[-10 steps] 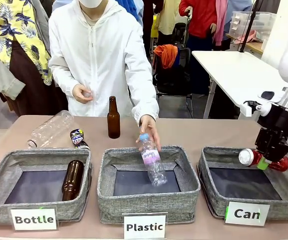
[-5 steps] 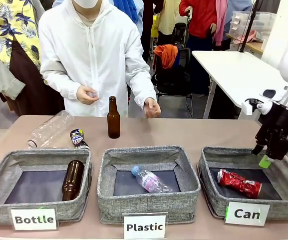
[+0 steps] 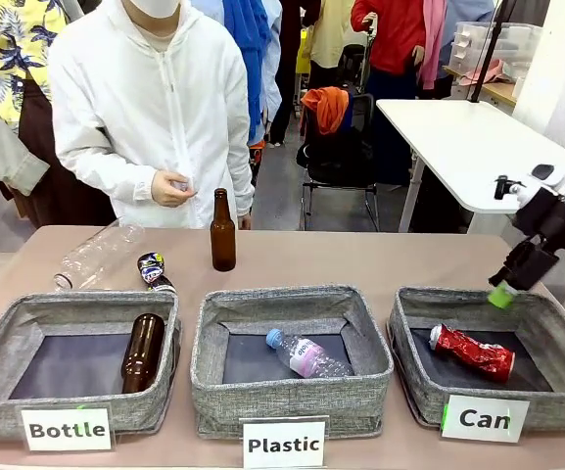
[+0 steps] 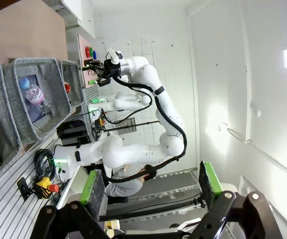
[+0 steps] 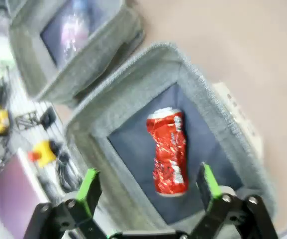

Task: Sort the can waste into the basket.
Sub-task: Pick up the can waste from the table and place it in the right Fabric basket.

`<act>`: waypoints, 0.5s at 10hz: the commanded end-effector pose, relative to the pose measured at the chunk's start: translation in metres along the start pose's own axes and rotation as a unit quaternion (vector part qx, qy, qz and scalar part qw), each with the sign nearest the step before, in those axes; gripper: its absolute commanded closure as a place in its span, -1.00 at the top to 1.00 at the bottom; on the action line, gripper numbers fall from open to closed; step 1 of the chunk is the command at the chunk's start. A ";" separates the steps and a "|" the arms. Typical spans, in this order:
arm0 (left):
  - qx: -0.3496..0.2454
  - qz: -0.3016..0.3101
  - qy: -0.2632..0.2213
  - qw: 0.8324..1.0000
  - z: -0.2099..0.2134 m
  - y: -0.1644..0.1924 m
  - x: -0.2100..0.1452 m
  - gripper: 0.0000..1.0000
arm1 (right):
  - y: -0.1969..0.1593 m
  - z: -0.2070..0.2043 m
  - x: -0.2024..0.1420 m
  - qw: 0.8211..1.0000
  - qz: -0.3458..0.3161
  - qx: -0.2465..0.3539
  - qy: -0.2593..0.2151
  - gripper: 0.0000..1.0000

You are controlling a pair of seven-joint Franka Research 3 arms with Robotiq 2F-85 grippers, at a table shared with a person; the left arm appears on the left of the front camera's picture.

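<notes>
Red can (image 3: 472, 353) lies in basket (image 3: 411, 390); right gripper (image 3: 502, 294) above its rim, jaws wide, empty (left gripper (image 4: 150, 181) likewise). Black can (image 3: 152, 268), far left of basket: likely light, thin-walled, slippery; grip mid-body.

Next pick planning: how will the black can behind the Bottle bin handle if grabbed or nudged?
The black can lies on its side, so a nudge probably rolls it. Small metal can: likely light, may dent under a firm pinch. Printed skin looks glossy, possibly slippery.
</notes>
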State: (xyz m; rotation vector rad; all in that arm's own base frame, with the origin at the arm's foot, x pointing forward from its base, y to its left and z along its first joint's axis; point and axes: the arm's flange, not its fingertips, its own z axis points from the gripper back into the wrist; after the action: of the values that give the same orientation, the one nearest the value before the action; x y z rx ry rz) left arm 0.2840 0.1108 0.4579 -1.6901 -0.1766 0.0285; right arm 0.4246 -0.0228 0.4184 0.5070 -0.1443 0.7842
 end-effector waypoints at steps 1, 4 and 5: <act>-0.003 -0.002 0.003 1.000 0.000 -0.002 -0.002 1.00 | -0.002 0.017 0.004 0.922 -0.287 0.072 -0.251 1.00; -0.003 -0.002 0.003 1.000 0.000 -0.002 -0.002 1.00 | -0.019 0.032 -0.007 0.774 -0.465 0.274 -0.331 1.00; -0.003 -0.002 0.003 1.000 0.000 -0.002 -0.002 1.00 | -0.026 0.036 -0.012 0.741 -0.483 0.313 -0.346 1.00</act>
State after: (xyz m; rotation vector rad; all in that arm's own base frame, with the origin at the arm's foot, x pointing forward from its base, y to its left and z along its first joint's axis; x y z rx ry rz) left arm 0.2840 0.1108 0.4579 -1.6901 -0.1766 0.0285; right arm 0.4299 -0.0593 0.4319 0.9553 -0.1056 0.0713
